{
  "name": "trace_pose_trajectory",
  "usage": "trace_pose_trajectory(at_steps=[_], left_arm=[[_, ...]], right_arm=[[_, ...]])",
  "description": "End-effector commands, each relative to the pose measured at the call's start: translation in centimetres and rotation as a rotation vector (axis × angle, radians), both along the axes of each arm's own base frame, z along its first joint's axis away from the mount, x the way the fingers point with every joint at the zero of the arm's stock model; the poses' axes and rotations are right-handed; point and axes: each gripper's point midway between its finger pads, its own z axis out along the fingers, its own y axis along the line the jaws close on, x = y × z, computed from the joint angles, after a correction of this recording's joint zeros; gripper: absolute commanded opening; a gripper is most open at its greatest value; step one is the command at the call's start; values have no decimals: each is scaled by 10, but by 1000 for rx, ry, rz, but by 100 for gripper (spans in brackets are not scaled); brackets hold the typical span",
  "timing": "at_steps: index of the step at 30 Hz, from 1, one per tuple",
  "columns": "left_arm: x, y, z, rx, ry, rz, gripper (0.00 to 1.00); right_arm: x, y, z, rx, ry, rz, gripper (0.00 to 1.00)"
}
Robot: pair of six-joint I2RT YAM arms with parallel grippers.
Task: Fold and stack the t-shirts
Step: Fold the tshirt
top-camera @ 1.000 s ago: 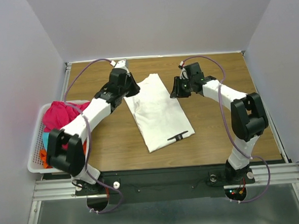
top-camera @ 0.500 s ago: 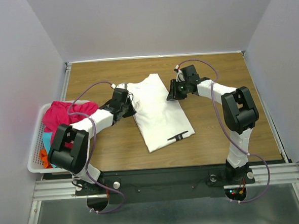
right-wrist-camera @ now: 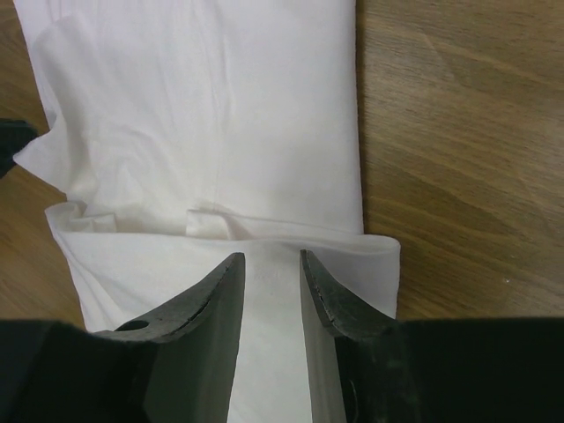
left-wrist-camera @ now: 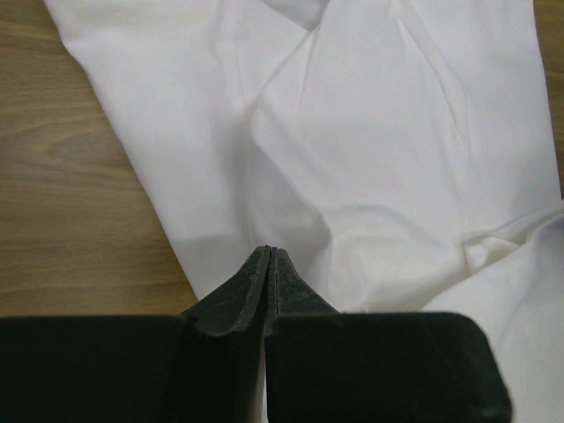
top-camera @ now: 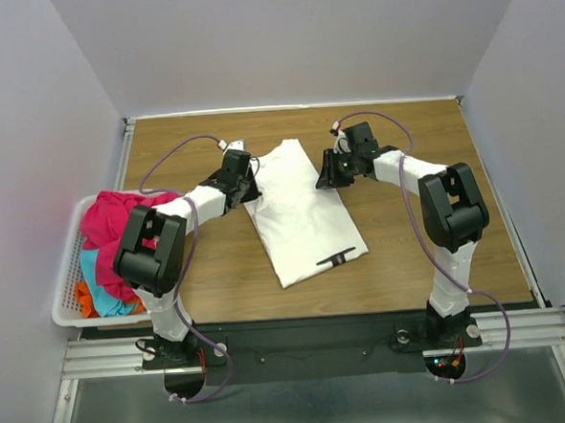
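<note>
The wooden desk (top-camera: 441, 138) carried the white t-shirt (top-camera: 297, 211), which lay near the middle as a long narrow strip. Its long axis ran from 11 o'clock at the far end to 5 o'clock at the near end. At the desk's 9 o'clock edge the white lattice basket (top-camera: 66, 282) held a heap: a magenta shirt (top-camera: 115, 217) on top, with a cyan shirt (top-camera: 100, 278) and a scrap of orange cloth (top-camera: 81, 300) below.

Both claws sat toward the strip's far end. The left claw (top-camera: 246, 185) was at its 9 o'clock edge, fingers pressed together at the tips. The right claw (top-camera: 328, 177) was at its 3 o'clock edge, fingers narrowly apart over a turned-back flap and gripping nothing we could see. From each claw the bulk of the shirt ran toward 5 o'clock, so we judged neither arm the nearer; folding the far end over the near one would need both edges taken together. A small black mark (top-camera: 335, 259) lay at the near end.

We could not tell whether the left claw pinched any cloth, because its own fingers hid the contact. The lower shirts in the basket were mostly buried.
</note>
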Motion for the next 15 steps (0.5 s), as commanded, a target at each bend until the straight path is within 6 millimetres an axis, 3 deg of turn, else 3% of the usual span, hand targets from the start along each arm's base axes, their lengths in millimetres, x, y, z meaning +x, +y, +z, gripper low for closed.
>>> trace_pose_trajectory(at_steps=[1, 11, 12, 15], left_arm=[[8, -19, 7, -6, -17, -64, 11], [7, -31, -24, 83, 50, -84, 11], [2, -29, -36, 105, 87, -86, 12], [1, -27, -42, 115, 106, -76, 11]], right_arm=[[20, 4, 14, 27, -78, 12, 37], [20, 4, 4, 29, -54, 10, 37], [21, 4, 3, 30, -52, 8, 37], [22, 5, 3, 33, -51, 9, 37]])
